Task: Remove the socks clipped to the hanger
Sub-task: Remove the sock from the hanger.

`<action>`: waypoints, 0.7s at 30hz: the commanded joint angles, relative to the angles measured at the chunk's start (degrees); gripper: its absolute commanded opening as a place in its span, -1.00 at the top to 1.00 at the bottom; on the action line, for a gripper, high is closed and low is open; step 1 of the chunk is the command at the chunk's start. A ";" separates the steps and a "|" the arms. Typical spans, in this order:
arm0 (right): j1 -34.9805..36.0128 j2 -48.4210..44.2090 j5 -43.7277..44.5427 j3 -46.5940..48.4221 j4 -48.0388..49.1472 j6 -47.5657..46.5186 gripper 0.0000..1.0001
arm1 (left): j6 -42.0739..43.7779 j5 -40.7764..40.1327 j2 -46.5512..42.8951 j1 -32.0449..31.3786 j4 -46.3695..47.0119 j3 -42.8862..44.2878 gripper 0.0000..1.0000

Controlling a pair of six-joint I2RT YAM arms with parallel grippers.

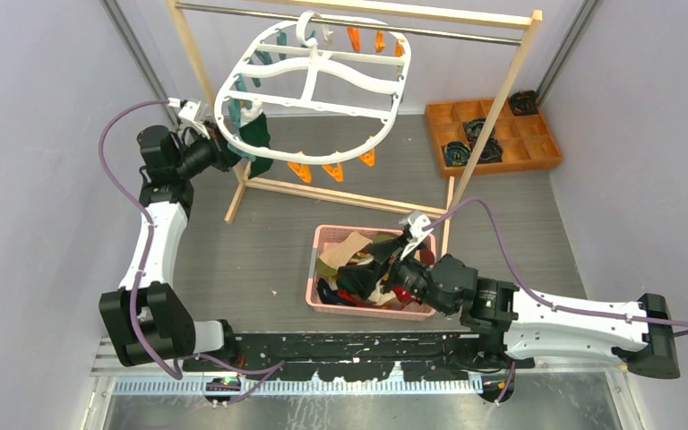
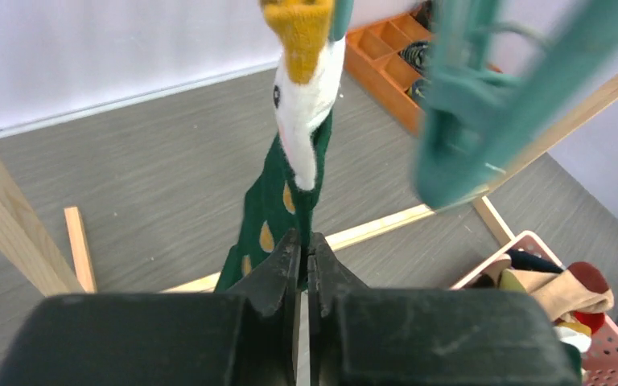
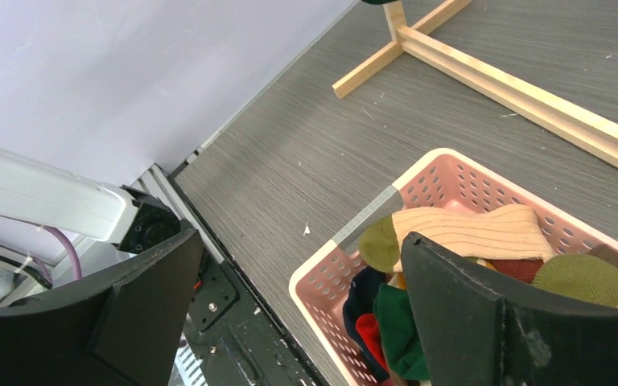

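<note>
The left gripper (image 2: 304, 245) pinches the dark green sock (image 2: 267, 211), which hangs clipped at the hanger's (image 1: 308, 85) left edge. The right gripper (image 3: 298, 265) gapes wide, holding nothing, over the pink basket (image 3: 344, 238) of socks (image 3: 467, 233).

A dark green sock (image 2: 278, 201) with yellow spots, a white band and an orange top is hung from the hanger (image 1: 308, 85). Its lower part is pinched between the closed fingers of the left pincer (image 2: 304, 251). The hanger, a white oval frame with curved cross-bars, orange clips (image 1: 332, 170) and teal clips (image 2: 451, 137), is held tilted just above that pincer. The other socks (image 1: 358, 269), beige, olive, red and navy, are heaped just beneath the wide-spread right pincer (image 3: 302, 241).
</note>
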 commanded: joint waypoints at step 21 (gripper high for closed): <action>5.63 16.67 12.62 30.04 -18.09 -2.66 -0.75 | 28.13 2.45 -28.60 -8.15 -36.64 0.52 1.00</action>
